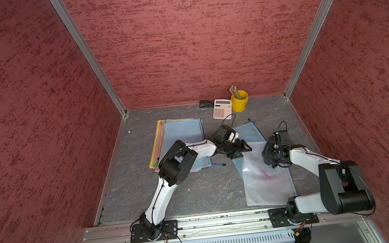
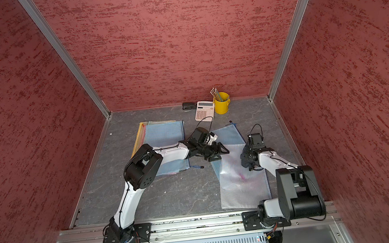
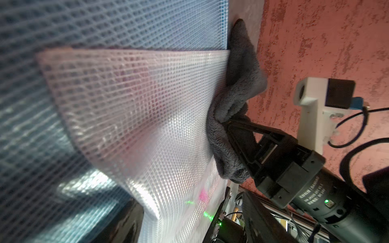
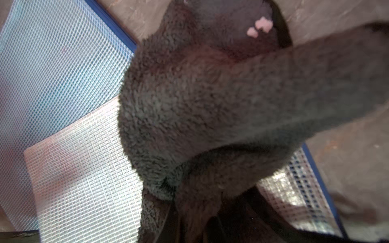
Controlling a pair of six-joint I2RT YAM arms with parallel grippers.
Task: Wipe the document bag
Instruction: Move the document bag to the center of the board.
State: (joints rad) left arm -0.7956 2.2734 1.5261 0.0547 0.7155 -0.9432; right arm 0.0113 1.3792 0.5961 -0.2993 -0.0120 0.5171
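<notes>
My right gripper (image 3: 226, 124) pinches the cloth (image 4: 210, 105) (fingertips buried, wrist view swamped). The bag (image 1: 265, 183) lies lower right in both top views, its pink mark (image 1: 265, 174) blurred. The left gripper (image 1: 242, 153) gapes, empty, at the bag's upper-left edge; whether it touches I cannot tell.

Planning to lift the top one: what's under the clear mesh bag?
A blue mesh bag lies under the clear mesh bag, showing past its far end and along one long side. How far it runs underneath is hidden, as is anything else below.

cloth (image 4: 210, 105) hides right pincer (image 3: 228, 126), bag (image 3: 136, 126) blurred
</notes>
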